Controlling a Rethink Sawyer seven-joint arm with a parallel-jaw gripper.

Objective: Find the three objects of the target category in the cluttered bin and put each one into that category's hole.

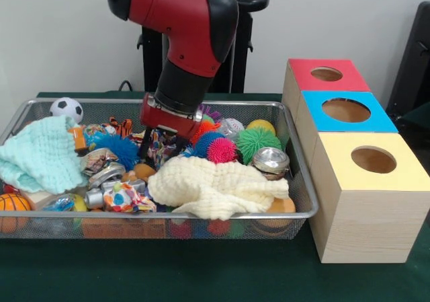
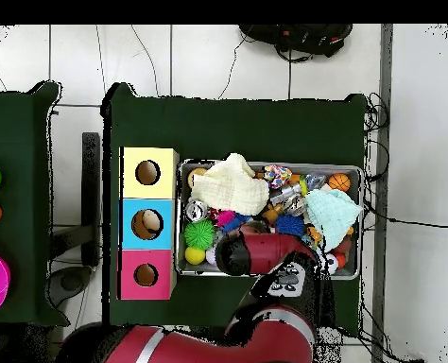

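Spiky balls, a pink one and a green one just behind the cream cloth in the bin, look soft and light, best pinched across the middle; gripper sits among toys beside them, grip state unclear.

No words, brand names, numbers or signs can be read anywhere. The three pale wooden boxes with red, blue and yellow holed tops carry no labels. The red and black robot arm shows whitish marks, possibly lettering, too blurred to read.
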